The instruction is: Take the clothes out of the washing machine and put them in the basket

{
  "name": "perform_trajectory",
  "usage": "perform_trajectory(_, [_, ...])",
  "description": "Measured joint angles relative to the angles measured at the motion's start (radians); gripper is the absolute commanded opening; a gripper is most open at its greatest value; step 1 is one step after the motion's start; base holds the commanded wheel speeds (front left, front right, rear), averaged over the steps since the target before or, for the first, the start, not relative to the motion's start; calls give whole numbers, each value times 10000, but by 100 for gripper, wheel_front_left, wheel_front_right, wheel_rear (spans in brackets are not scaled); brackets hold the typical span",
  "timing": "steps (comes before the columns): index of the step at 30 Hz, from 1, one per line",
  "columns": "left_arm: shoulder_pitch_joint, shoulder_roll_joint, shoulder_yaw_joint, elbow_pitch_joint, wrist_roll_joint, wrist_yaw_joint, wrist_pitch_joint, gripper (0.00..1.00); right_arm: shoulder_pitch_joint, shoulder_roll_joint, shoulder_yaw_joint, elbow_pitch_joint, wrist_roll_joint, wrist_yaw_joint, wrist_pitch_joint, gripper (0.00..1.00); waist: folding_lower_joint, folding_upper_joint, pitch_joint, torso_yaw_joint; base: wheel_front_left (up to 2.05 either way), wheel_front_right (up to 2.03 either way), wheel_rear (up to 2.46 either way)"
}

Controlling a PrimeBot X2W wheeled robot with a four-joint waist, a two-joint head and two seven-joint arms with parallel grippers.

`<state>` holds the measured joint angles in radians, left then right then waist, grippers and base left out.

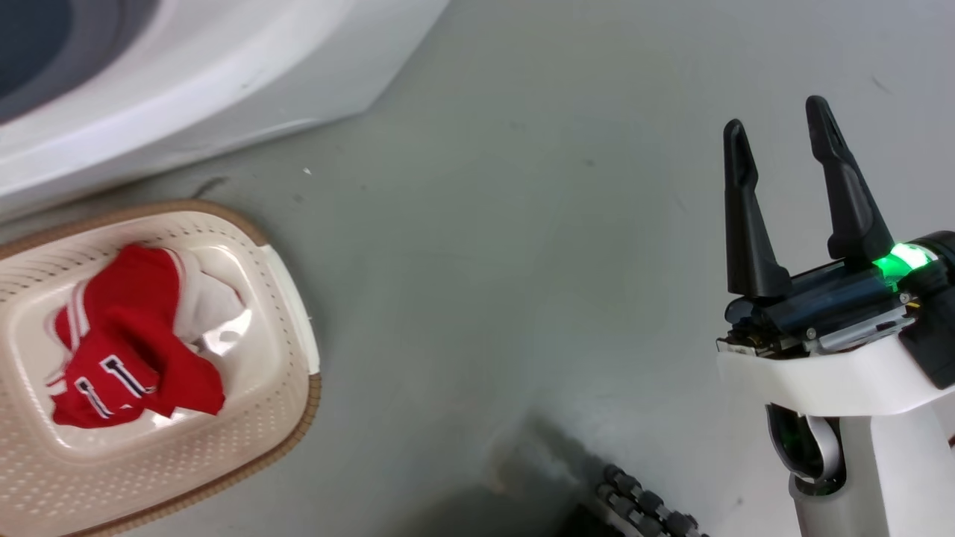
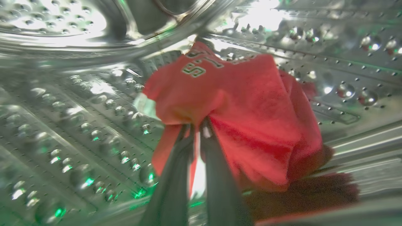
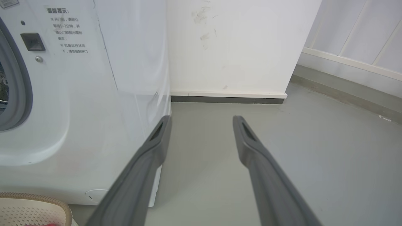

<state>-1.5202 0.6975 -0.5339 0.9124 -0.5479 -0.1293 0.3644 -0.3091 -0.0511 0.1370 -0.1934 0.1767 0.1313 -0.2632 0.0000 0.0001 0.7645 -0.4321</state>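
Observation:
Inside the washing machine's steel drum [image 2: 72, 103], my left gripper [image 2: 197, 128] is shut on a red garment [image 2: 238, 106] with white lettering, pinching a fold near its middle. The cream basket [image 1: 287, 313] with a brown rim sits on the floor at the head view's lower left and holds red clothes [image 1: 127, 358] with white stripes and some white cloth. The washing machine [image 1: 186, 74] rises just behind the basket; its white front [image 3: 94, 94] and grey porthole ring [image 3: 19, 94] show in the right wrist view. My right gripper [image 1: 776, 130] stands open over bare floor, nothing between its fingers.
Grey floor [image 1: 522, 261] stretches between the basket and my right arm. A white wall [image 3: 232, 47] with a dark skirting stands right of the machine. Part of my wheeled base [image 1: 642, 507] shows at the head view's bottom edge. The basket's rim [image 3: 37, 201] peeks in below the machine.

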Motion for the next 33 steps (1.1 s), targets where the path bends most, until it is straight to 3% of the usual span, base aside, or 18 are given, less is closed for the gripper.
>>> perform_trajectory(7, [1821,-523,-320,245,-899,0,-1847,0,76,6,-94,320,-709,0,0,100,-1,0,-1258,567,0,0,0])
perform_trajectory(8, [2650,-757,-435,290,-1256,0,-2523,0,245,6,-165,426,-997,0,0,100,-1,0,-1887,819,0,0,0])
perform_trajectory(22, [6082,-1383,-874,-851,-1948,35,-4907,0,1114,4,-366,953,-1580,0,0,100,-3,0,-4551,2223,0,0,0])
perform_trajectory(27, [7117,-1220,-836,-1852,-1960,382,-5542,0,1281,2,-431,1030,-1593,0,0,100,-4,0,-5205,2680,0,0,0])
perform_trajectory(33, [8478,-1066,-529,-3726,-2123,1248,-5992,0,1508,2,-600,1097,-1605,0,0,100,-3,0,-5789,3080,0,0,0])
